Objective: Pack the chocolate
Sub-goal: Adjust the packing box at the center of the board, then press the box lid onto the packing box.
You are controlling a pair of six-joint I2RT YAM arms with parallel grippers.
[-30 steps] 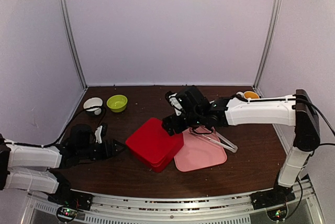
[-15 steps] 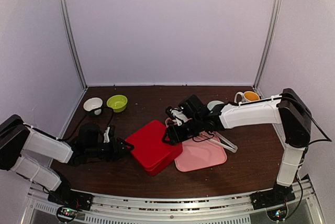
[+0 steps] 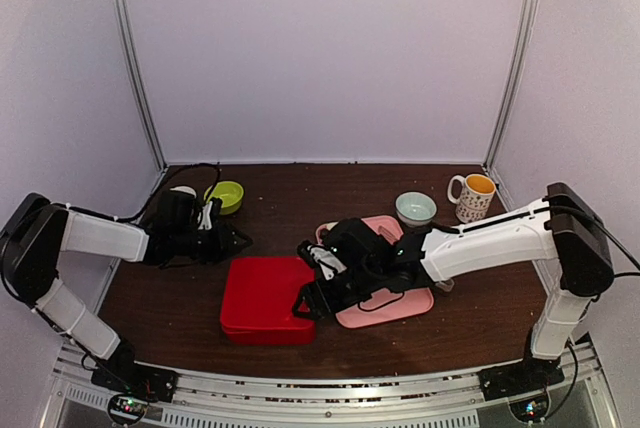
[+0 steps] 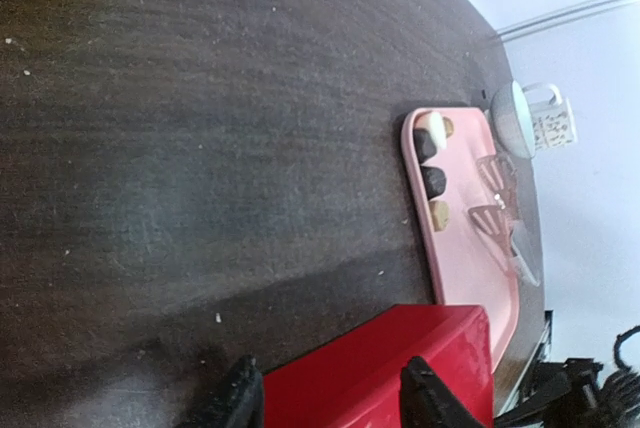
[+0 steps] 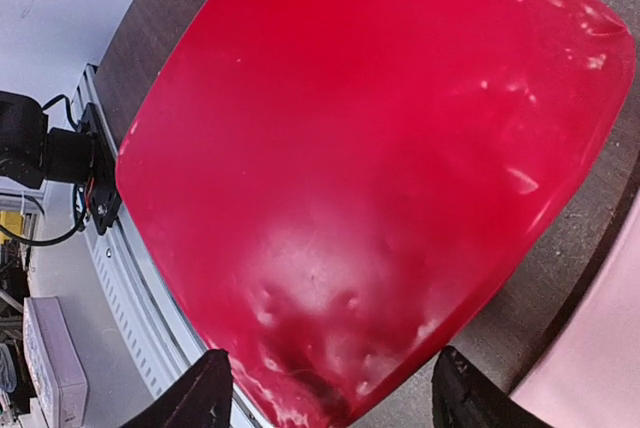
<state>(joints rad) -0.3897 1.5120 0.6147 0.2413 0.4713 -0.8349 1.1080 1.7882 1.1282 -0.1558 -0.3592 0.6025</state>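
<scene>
Several small chocolate pieces (image 4: pixel 433 181), dark, brown and cream, lie along the near rim of the pink tray (image 4: pixel 470 278). In the top view my right arm covers much of the pink tray (image 3: pixel 400 300), and no pieces show there. A closed red box (image 3: pixel 260 298) lies flat left of the tray; it also shows in the left wrist view (image 4: pixel 400 373) and fills the right wrist view (image 5: pixel 370 148). My left gripper (image 3: pixel 234 241) (image 4: pixel 330 393) is open and empty at the box's far edge. My right gripper (image 3: pixel 306 300) (image 5: pixel 335 398) is open over the box's right edge.
Metal tongs (image 4: pixel 497 203) lie on the tray. A light blue bowl (image 3: pixel 415 208) and a mug (image 3: pixel 472 197) stand at the back right. A green bowl (image 3: pixel 224 195) sits at the back left, with a white bowl (image 3: pixel 184 191) mostly hidden behind my left arm.
The red box has slid left and toward the front and now lies flat. My right gripper followed it. My left arm swung toward the back. The blue bowl is uncovered.
</scene>
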